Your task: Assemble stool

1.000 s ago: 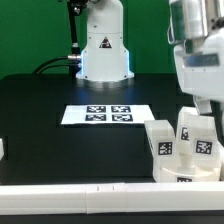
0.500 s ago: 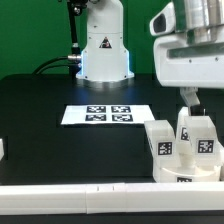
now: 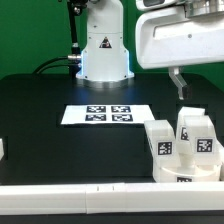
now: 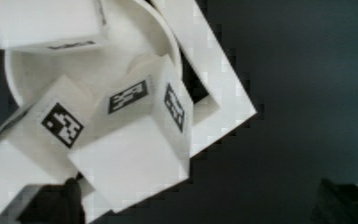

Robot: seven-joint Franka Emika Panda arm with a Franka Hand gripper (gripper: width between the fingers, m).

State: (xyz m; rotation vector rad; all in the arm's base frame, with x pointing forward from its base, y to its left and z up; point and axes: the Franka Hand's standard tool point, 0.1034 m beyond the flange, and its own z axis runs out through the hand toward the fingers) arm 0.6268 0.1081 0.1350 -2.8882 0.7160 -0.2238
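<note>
Several chunky white stool legs (image 3: 182, 146) with black-and-white tags stand bunched together at the exterior view's lower right. The round seat shows beneath them. My gripper (image 3: 179, 86) hangs above the legs and clear of them, with one dark finger showing under the big white hand. In the wrist view the legs (image 4: 119, 98) fill the left part of the picture. My gripper (image 4: 202, 205) is open and holds nothing; its dark fingertips (image 4: 48, 203) stand far apart at the frame's corners.
The marker board (image 3: 107, 114) lies flat in the middle of the black table. The arm's white base (image 3: 104, 50) stands at the back. A white rail (image 3: 80, 191) runs along the front edge, and a small white piece (image 3: 3, 148) sits at the exterior view's left edge.
The hand has risen and shifted slightly sideways, still above the legs. The legs have not moved.
</note>
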